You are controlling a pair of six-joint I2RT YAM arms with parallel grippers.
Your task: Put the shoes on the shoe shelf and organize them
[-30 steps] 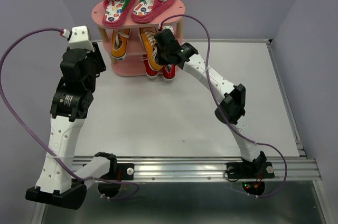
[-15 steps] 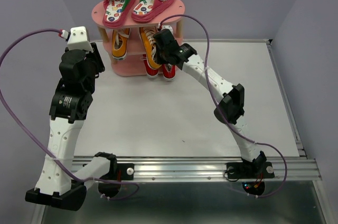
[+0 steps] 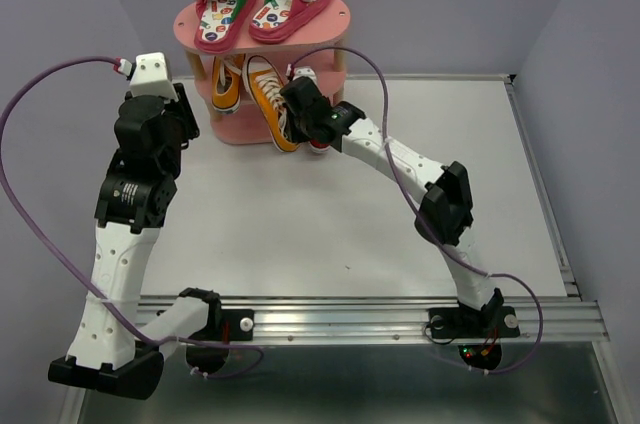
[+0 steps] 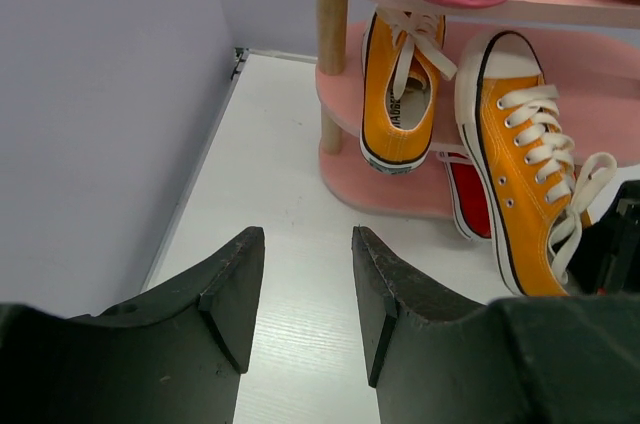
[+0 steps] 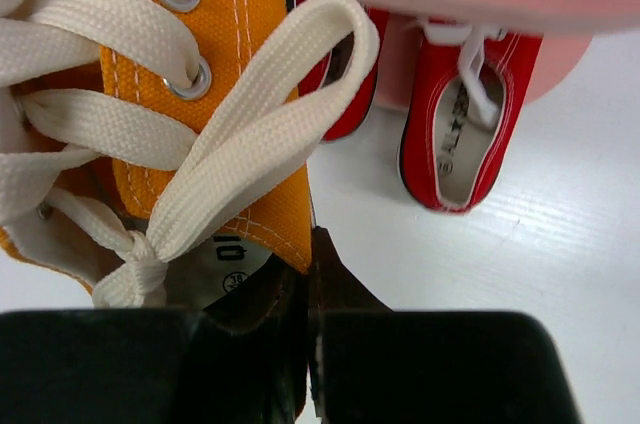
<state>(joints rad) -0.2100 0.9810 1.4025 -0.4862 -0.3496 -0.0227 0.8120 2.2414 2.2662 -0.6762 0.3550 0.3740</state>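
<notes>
Status: right gripper [image 5: 308,269] is clamped on one orange sneaker [image 5: 225,84], with the side wall near the heel opening pinched between the two fingers. The shoe hangs tilted ahead of the fingers, toe up toward the middle board of the shoe shelf [image 3: 338,32], heel low over the table [image 3: 300,224]. Can't tell whether the toe touches that board.

The second orange sneaker [image 4: 398,74] sits on the middle board, left of the held one and clear of the right fingers, heel overhanging the edge. The red sneakers [image 5: 463,119] are just beyond the right fingertips and to their right, lower than the held shoe, at the bottom board with heels facing the gripper. The pink flip-flops [image 3: 222,12] lie side by side on the top board, above that gripper.

The left gripper [image 4: 305,244] has jaws apart, holds nothing and hovers over the table. The shelf and shelved sneaker are ahead of it, near but not touching.
</notes>
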